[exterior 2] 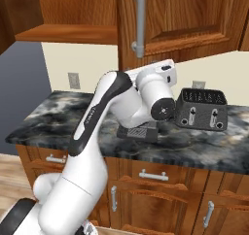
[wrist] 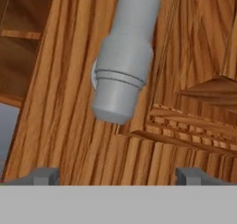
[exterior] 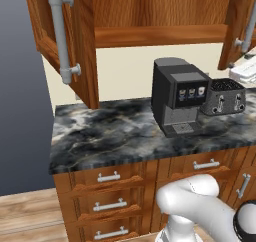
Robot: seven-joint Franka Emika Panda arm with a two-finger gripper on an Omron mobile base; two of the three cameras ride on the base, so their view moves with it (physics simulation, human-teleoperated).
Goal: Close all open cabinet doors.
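You are bringing the wide-open gripper (wrist: 118, 174) up to the right cabinet door (exterior 2: 194, 20), apparently just below its bar handle (wrist: 122, 61). Be pressing flat on the wood panel, not the handle.

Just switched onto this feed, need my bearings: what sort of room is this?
A home kitchen, rendered: a marble counter carrying a coffee machine and toaster, wooden drawers below, open cabinet doors above.

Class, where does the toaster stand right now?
The toaster stands on the dark marble counter, just right of the coffee machine, below an open cabinet door.
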